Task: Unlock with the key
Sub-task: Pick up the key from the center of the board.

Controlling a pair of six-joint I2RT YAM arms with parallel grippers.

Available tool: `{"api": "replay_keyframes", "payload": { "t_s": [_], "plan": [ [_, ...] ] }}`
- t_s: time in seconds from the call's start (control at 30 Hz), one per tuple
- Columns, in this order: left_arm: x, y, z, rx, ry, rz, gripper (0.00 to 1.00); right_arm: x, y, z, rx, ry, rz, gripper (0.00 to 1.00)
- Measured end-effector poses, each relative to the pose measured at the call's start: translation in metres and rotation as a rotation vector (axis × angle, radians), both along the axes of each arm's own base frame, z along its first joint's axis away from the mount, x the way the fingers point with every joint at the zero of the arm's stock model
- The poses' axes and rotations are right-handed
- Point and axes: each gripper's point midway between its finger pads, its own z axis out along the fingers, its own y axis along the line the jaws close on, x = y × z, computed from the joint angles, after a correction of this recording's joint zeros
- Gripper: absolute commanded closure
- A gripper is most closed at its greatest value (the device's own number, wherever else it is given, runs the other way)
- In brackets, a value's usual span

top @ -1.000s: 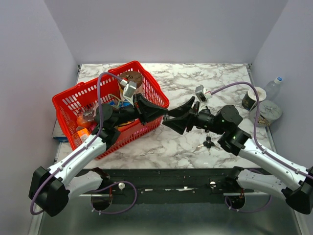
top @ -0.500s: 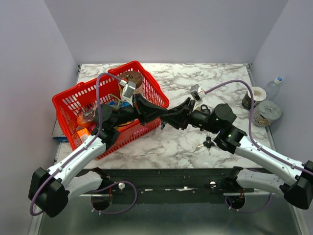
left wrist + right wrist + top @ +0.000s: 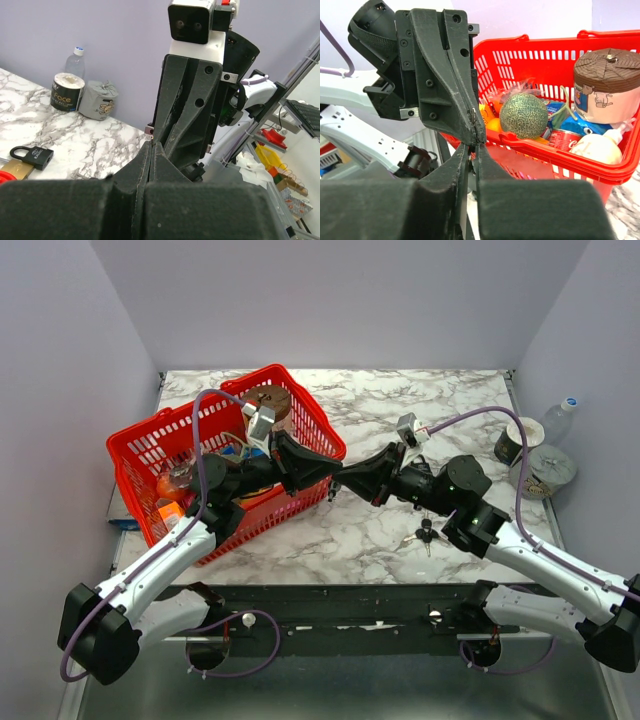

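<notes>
Left claw (image 3: 336, 473) shut, tips meeting the right claw (image 3: 348, 480); whether that one is closed I can't tell. Keys (image 3: 425, 533) lie on the worktop (image 3: 400, 400) beneath its arm.

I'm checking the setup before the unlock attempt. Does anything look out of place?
Nothing spilled or broken. One oddity: a bunch of keys lies loose on the table, while the left gripper and right gripper meet tip to tip in the air by the basket.

Left: red basket (image 3: 165, 432) walls it off.
Far marble (image 3: 400, 400): open passage.
Right edge: paper roll, bottle (image 3: 560, 418) crowd.
</notes>
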Motion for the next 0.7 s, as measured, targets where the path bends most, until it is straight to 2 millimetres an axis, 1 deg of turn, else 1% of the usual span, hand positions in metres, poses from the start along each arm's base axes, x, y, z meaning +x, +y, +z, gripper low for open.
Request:
{"api": "replay_keyframes", "payload": {
  "t_s": [0.07, 0.1, 0.23, 0.27, 0.3, 0.33, 0.37, 0.43, 0.47, 0.53, 0.57, 0.67, 0.7],
  "plan": [
    [0.001, 0.000, 0.000, 0.000, -0.001, 0.002, 1.00, 0.000, 0.000, 0.000, 0.001, 0.001, 0.000, 0.95],
    [0.000, 0.000, 0.000, -0.001, -0.001, 0.002, 1.00, 0.000, 0.000, 0.000, 0.002, 0.002, 0.001, 0.99],
    [0.001, 0.001, 0.000, -0.001, -0.002, 0.003, 0.99, 0.000, 0.000, 0.001, 0.009, 0.006, 0.002, 0.99],
    [0.001, 0.001, 0.000, -0.001, -0.002, 0.003, 0.86, 0.000, 0.000, 0.000, 0.009, 0.007, 0.002, 0.99],
    [0.001, 0.001, 0.000, 0.000, -0.003, 0.004, 0.77, 0.000, 0.000, 0.000, 0.011, 0.006, 0.002, 0.99],
    [0.001, 0.001, 0.000, 0.002, -0.006, 0.005, 0.71, 0.000, 0.000, 0.000, 0.012, 0.007, 0.002, 0.99],
    [0.002, 0.001, -0.002, 0.007, -0.006, 0.008, 0.57, 0.000, 0.000, -0.001, 0.013, 0.009, 0.001, 0.99],
    [0.003, 0.000, -0.005, 0.017, -0.002, 0.013, 0.46, -0.001, -0.001, -0.003, 0.015, 0.013, -0.002, 0.99],
    [0.004, 0.000, -0.006, 0.021, 0.003, 0.015, 0.36, -0.001, -0.002, -0.003, 0.016, 0.013, -0.004, 0.99],
    [0.005, 0.000, -0.008, 0.030, 0.000, 0.022, 0.29, -0.001, -0.004, -0.003, 0.020, 0.012, -0.012, 0.99],
    [0.006, 0.000, -0.010, 0.037, 0.001, 0.025, 0.23, 0.000, -0.005, -0.001, 0.025, 0.010, -0.018, 0.99],
    [0.007, 0.001, -0.015, 0.057, 0.001, 0.037, 0.16, 0.002, -0.007, 0.001, 0.032, 0.007, -0.035, 0.99],
    [0.008, 0.001, -0.015, 0.060, 0.001, 0.041, 0.15, 0.003, -0.007, 0.002, 0.034, 0.007, -0.041, 0.99]
  ]
}}
